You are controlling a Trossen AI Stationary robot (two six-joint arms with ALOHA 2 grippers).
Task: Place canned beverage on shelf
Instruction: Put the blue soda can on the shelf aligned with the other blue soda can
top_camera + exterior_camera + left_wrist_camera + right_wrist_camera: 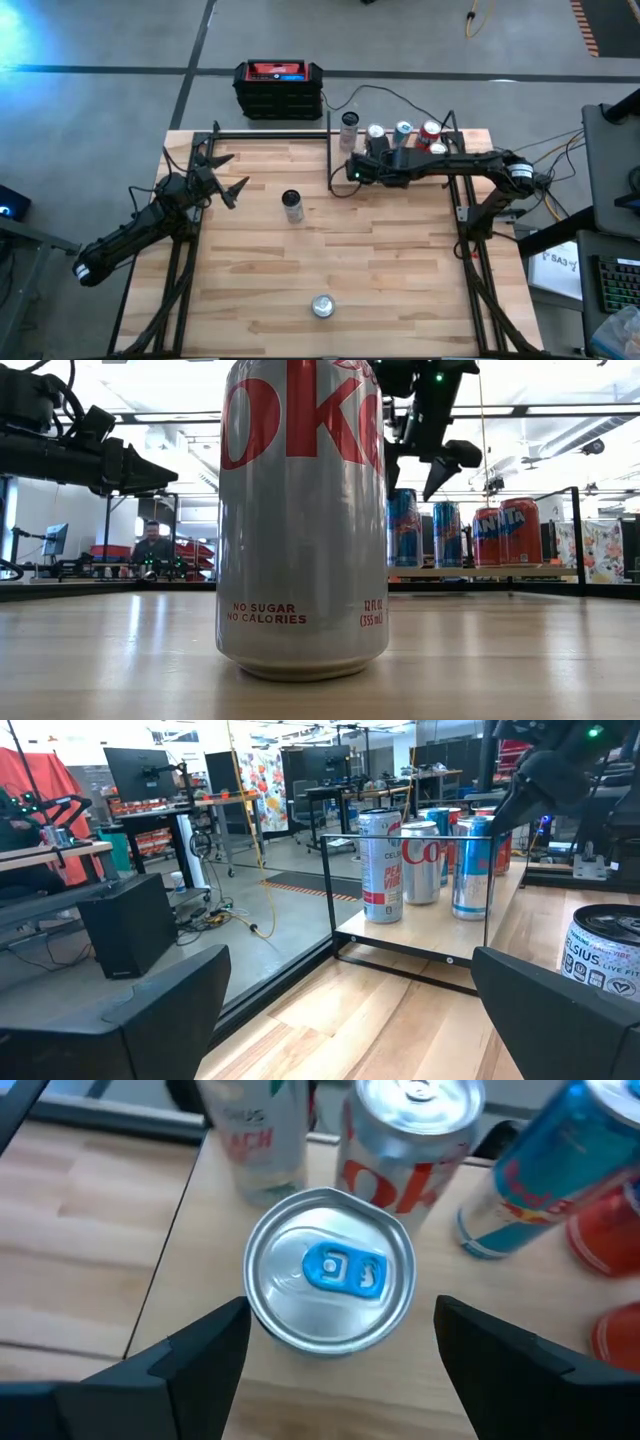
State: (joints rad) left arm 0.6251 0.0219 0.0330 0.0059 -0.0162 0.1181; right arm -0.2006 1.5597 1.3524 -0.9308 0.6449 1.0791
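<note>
Shelf [345, 160] at far edge of worktop [400, 280], carrying upright cans: white peach-labelled [260, 1130], silver Coke [410, 1140], blue [540, 1180], red [610, 1220]. Right pincer [340, 1345] directly above blue-tabbed can [330, 1285] standing on shelf, fingers spread either side of its rim, not touching. Left pincer [228, 178] at left of worktop, wide open, empty. On open worktop: black-topped can [292, 205] mid-board; Diet Coke can [322, 305] near front edge.
</note>
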